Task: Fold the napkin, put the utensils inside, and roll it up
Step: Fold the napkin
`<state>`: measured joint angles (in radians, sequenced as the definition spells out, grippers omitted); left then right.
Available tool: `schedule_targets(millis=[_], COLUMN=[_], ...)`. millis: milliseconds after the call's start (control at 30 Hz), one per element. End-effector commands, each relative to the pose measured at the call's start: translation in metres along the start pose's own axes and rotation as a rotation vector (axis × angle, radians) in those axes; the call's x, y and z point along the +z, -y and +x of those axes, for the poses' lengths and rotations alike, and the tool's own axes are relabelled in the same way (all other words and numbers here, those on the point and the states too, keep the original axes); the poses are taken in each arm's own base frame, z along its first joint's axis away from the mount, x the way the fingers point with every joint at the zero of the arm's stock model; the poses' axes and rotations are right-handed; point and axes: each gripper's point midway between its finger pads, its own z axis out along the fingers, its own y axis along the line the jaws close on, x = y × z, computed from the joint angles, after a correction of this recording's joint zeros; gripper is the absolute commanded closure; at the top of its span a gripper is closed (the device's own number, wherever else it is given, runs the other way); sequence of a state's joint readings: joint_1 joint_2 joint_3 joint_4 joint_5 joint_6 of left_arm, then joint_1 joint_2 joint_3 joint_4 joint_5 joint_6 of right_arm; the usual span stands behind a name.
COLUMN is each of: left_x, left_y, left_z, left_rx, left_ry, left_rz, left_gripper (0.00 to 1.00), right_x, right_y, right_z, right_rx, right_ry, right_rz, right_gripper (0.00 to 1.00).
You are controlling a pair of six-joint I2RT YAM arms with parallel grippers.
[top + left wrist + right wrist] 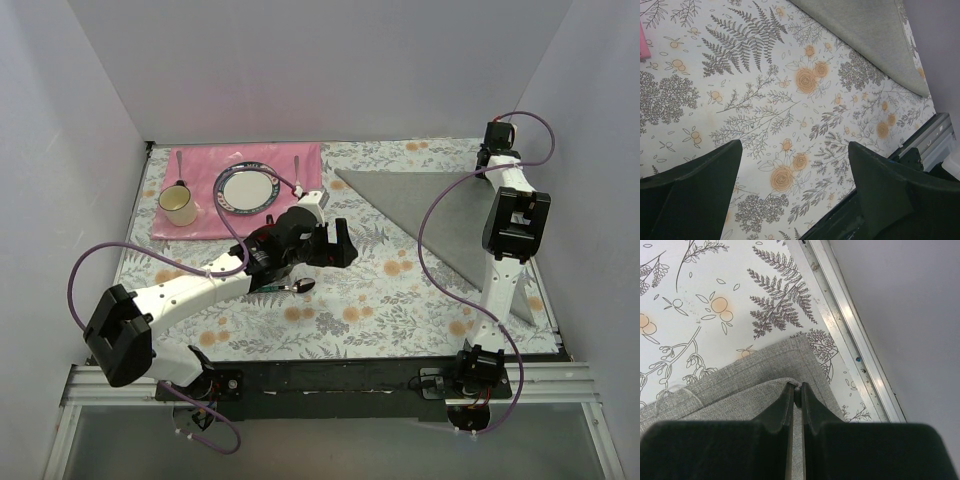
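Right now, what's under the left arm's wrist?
A spoon: its silver head and some green handle stick out from under the wrist of the left gripper. The arm covers the rest of the handle. Its camera shows only flowered tablecloth between open fingers.

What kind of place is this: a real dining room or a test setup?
Most likely a lab test booth staged as a dining table: plain white walls close it in, two robot arms are bolted to its near edge, and a floral cloth carries a placemat, plate and mug.
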<state>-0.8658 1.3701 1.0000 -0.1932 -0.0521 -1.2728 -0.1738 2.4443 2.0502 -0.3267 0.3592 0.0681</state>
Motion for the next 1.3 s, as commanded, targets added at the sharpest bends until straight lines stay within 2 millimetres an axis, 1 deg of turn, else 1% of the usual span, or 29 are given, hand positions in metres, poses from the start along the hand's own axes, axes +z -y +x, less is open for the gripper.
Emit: schedule_targets(millis=[0, 467, 700, 800, 833, 867, 933, 967, 1000, 1033, 1067, 1100, 1133, 1167, 1200, 1233, 1267], left_x=[-0.003, 0.002, 0.004, 0.004, 0.004, 0.005, 0.006, 0.007, 0.008, 0.009, 0.012, 0.014, 0.016, 0.022, 0.023, 0.025, 0.029], left_y=[0.014, 0.014, 0.017, 0.018, 0.018, 0.019, 0.018, 0.018, 0.018, 0.018, 0.017, 0.021, 0.021, 0.014, 0.016, 0.014, 0.009], left_z=[-0.020, -0.019, -0.018, -0.018, -0.019, -0.018, -0.018, -0.018, -0.018, -0.018, -0.017, -0.016, -0.017, -0.018, -0.017, -0.018, -0.023], left_rx=[-0.006, -0.009, -0.014, -0.014, -0.016, -0.014, -0.015, -0.016, -0.018, -0.020, -0.023, -0.028, -0.039, -0.063, -0.088, -0.103, -0.112], left_ry=[0.043, 0.029, 0.020, 0.016, 0.019, 0.016, 0.011, 0.009, 0.009, 0.009, 0.005, -0.007, -0.011, -0.024, -0.046, -0.054, -0.050], left_rz=[0.040, 0.043, 0.053, 0.053, 0.055, 0.056, 0.053, 0.052, 0.052, 0.052, 0.050, 0.075, 0.081, 0.074, 0.103, 0.108, 0.102], left_gripper=[0.13, 0.13, 0.14, 0.14, 0.14, 0.14, 0.14, 0.14, 0.13, 0.14, 0.14, 0.13, 0.13, 0.13, 0.13, 0.14, 0.14], right_x=[0.001, 0.009, 0.010, 0.011, 0.010, 0.009, 0.003, 0.002, -0.001, -0.009, -0.012, -0.008, -0.017, -0.021, -0.024, -0.035, -0.041], right_y=[0.004, 0.001, 0.001, -0.003, -0.003, -0.003, -0.003, -0.004, -0.004, -0.005, -0.006, -0.009, -0.008, -0.008, -0.007, -0.005, -0.007], right_z=[-0.031, -0.034, -0.042, -0.041, -0.042, -0.042, -0.044, -0.037, -0.032, -0.032, -0.027, -0.003, -0.006, -0.003, 0.010, 0.003, 0.004], right_rx=[0.037, 0.040, 0.034, 0.032, 0.038, 0.037, 0.038, 0.033, 0.035, 0.048, 0.054, 0.048, 0.053, 0.061, 0.054, 0.058, 0.055], right_ry=[0.083, 0.088, 0.108, 0.103, 0.103, 0.100, 0.097, 0.069, 0.055, 0.051, 0.041, 0.003, 0.012, 0.006, -0.028, -0.014, -0.016], right_rz=[-0.005, -0.023, -0.024, -0.036, -0.036, -0.039, -0.044, -0.041, -0.037, -0.040, -0.045, -0.041, -0.040, -0.035, -0.026, -0.017, -0.012], right_gripper=[0.99, 0.99, 0.98, 0.89, 0.84, 0.82, 0.75, 0.73, 0.68, 0.64, 0.63, 0.58, 0.55, 0.53, 0.50, 0.48, 0.46])
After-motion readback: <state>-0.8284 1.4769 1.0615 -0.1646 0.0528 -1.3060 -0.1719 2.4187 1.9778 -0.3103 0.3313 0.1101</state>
